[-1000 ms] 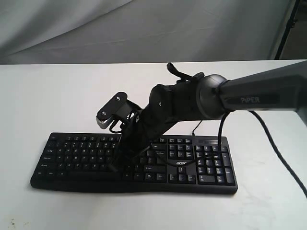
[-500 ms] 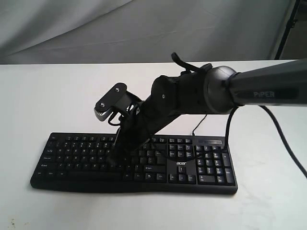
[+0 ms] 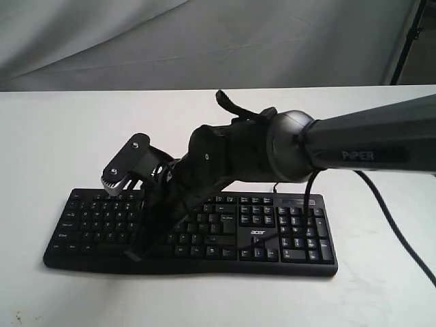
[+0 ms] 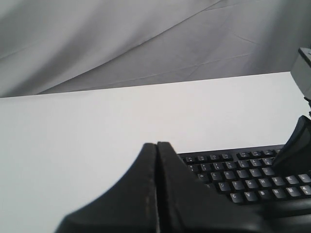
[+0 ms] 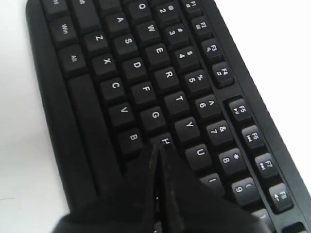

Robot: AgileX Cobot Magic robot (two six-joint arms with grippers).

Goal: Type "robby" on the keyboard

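A big white tabletop (image 3: pixel 61 129) filled most of the outside view. A grey cloth (image 3: pixel 204 41) hung behind it along the top of the frame. A thick dark arm (image 3: pixel 368 146) came in from the right edge and reached past the middle.

The black keyboard (image 3: pixel 286 231) lay flat on the tabletop in the lower middle of the frame. Its number keys were toward the right. The arm bent down over the left half of the keyboard. A small camera (image 3: pixel 126 167) stuck up from the arm's wrist, above the top row of keys. The right hand (image 3: pixel 136 251) pointed down at the near rows on that left half.

In the right wrist view, the right hand (image 5: pixel 155 151) had its two fingers pressed tight together with nothing between them. Its tip was over the bottom edge of the H key (image 5: pixel 165 141). The B key (image 5: pixel 132 137) was just beside it. I could not tell if the tip touched a key.

In the left wrist view, the left hand (image 4: pixel 156 145) was pressed together too and held nothing. White tabletop lay past it, and the keyboard (image 4: pixel 243 179) showed in the lower right of that frame.
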